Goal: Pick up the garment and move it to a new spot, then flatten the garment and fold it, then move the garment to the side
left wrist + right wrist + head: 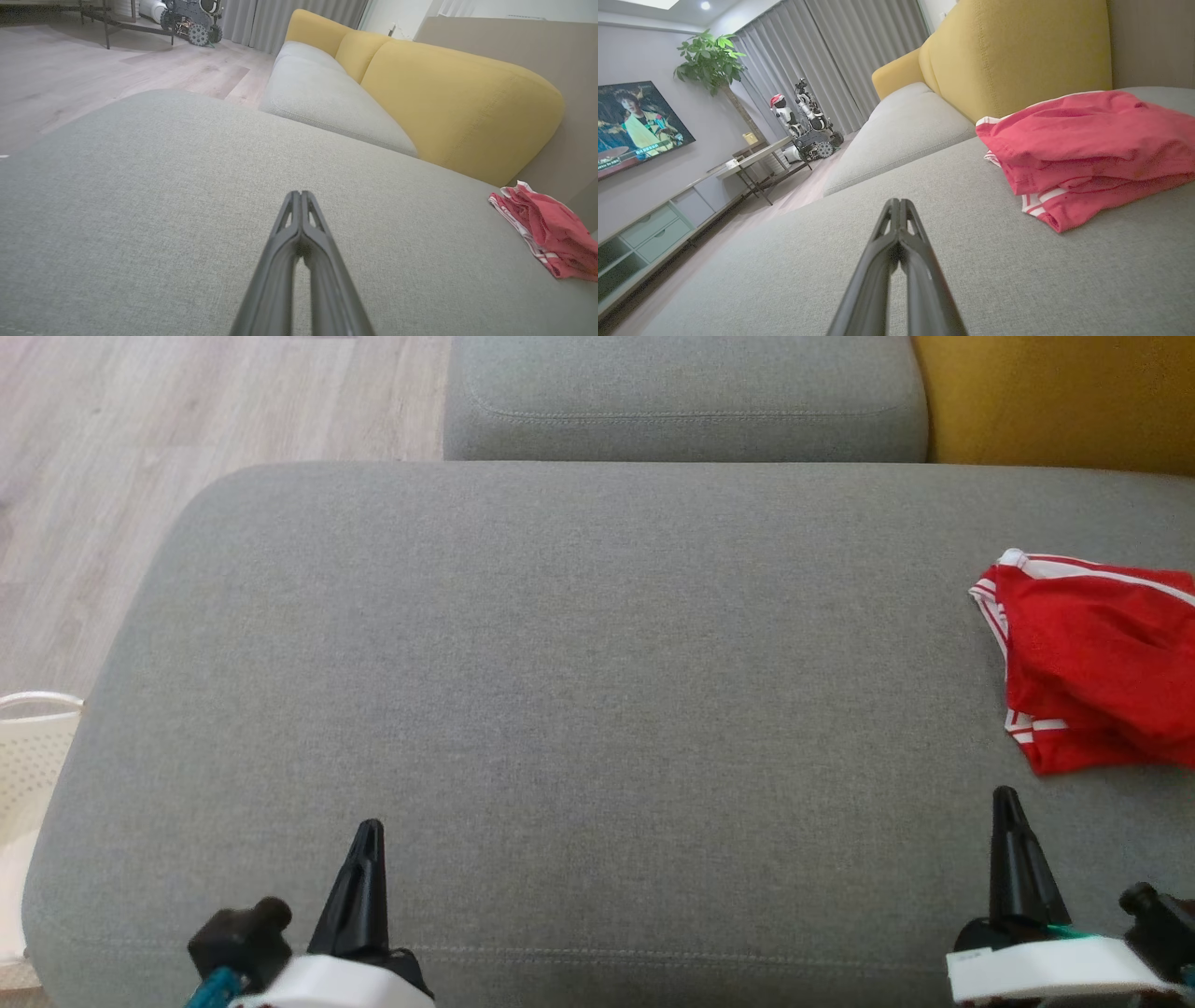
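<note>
The garment [1092, 663] is red with white stripes and lies loosely folded at the right end of the grey cushion [579, 709]. The left wrist view shows the garment [549, 228] far right; in the right wrist view the garment [1087, 149] lies ahead to the right. My left gripper [370, 831] is shut and empty near the cushion's front edge, at lower left. Low at the right, my right gripper [1005, 798] is shut and empty, just short of the garment. The tips meet on my left gripper [300, 193] and on my right gripper [899, 201] in their wrist views.
A second grey cushion [681, 401] and a yellow backrest [1055, 401] lie behind. Wooden floor [140, 476] is to the left, with a pale perforated basket [33, 747] beside the cushion. In the right wrist view, a TV [635, 121], a low cabinet, a table and another robot [808, 126] stand across the room.
</note>
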{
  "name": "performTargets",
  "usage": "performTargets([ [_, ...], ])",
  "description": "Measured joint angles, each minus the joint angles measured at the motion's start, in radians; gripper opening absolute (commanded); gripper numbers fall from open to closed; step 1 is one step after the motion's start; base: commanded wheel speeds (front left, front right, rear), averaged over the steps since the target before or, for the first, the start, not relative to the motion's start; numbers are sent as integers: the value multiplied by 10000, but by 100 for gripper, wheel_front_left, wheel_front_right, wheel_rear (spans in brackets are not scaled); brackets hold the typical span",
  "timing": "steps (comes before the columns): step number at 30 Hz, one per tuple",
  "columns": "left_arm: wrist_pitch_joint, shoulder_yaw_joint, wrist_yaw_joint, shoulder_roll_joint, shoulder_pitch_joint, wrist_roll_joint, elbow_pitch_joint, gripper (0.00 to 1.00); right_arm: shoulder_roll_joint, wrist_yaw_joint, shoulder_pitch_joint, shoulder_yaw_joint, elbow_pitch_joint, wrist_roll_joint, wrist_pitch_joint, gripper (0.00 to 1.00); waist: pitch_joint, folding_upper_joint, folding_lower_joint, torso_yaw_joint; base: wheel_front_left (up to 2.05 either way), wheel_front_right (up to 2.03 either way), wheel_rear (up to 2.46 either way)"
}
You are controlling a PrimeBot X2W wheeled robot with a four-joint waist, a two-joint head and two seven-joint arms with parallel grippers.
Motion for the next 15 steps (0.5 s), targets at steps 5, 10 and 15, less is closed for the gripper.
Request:
performTargets([
  [5, 144, 90, -90, 13, -69, -631, 104, 0, -6, 0, -9, -59, 13, 621, 90, 0, 12, 0, 0, -47, 0, 0, 0],
  [10, 268, 144, -173, 36, -209, -1264, 217, 0, -12, 0, -91, -123, 52, 1246, 261, 0, 24, 0, 0, -96, 0, 0, 0],
  [15, 343, 222, -263, 46, -277, -1755, 299, 0, -21, 0, -216, -165, 56, 1701, 351, 0, 33, 0, 0, -133, 0, 0, 0],
])
